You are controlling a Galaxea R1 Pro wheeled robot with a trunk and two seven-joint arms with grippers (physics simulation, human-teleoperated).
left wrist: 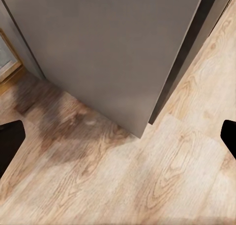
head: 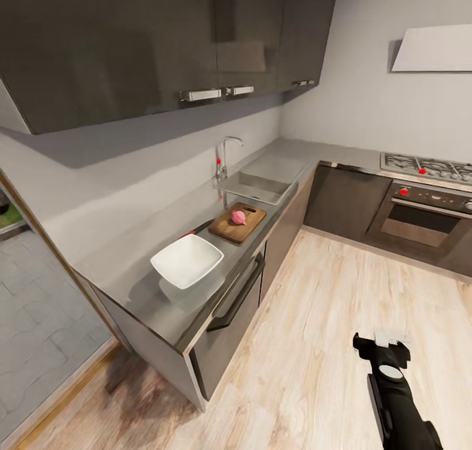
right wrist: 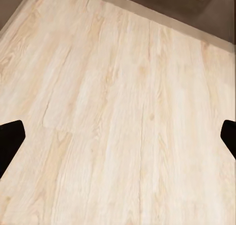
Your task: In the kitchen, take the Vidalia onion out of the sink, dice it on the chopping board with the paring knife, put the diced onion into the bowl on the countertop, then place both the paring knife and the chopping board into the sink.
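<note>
Your pinkish round onion (head: 238, 217) already sits on the dark-brown wooden chopping board (head: 229, 230), near the worktop's (head: 131, 273) front edge beside the steel sink (head: 259, 187). It looks smooth and likely to roll, so grip across its middle. Both claws, right (right wrist: 118, 136) and left (left wrist: 118, 136), hang wide and empty over the floor.

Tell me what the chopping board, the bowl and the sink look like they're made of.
Chopping board: brown wood, going by its visible grain. Bowl: plain glossy white, probably ceramic, possibly plastic. Sink: dull grey metal, likely stainless steel, matching the chrome-looking faucet.
</note>
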